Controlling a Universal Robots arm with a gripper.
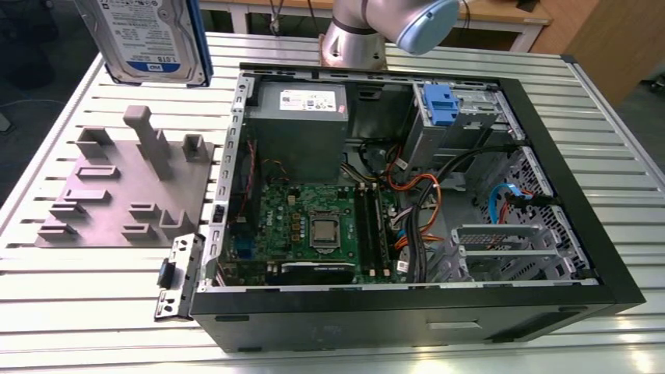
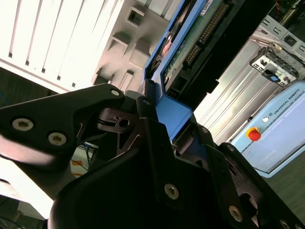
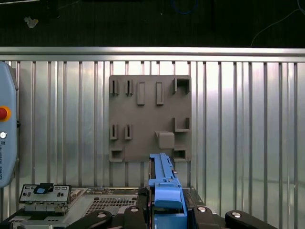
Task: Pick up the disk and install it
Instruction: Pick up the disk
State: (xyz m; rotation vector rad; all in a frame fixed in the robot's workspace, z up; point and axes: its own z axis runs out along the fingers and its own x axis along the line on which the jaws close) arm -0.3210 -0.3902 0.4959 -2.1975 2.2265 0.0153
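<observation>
At the exterior view's left the disk (image 1: 146, 39) hangs above the grey rack (image 1: 124, 187), its blue edge clamped in the gripper (image 3: 165, 210), so it looks picked up and in transit, not yet squared to the drive bay (image 1: 473, 117) of the open computer case (image 1: 416, 319) further right.

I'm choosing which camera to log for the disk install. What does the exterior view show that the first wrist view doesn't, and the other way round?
Exterior view: the disk's labelled face, held high off the table, plus the open computer case interior with motherboard and power supply. First wrist view: the gripper shut on the disk's blue bracket, seen edge-on, and a pendant with a red button. Both: the disk, the grey fixture plate and the slatted table.
</observation>
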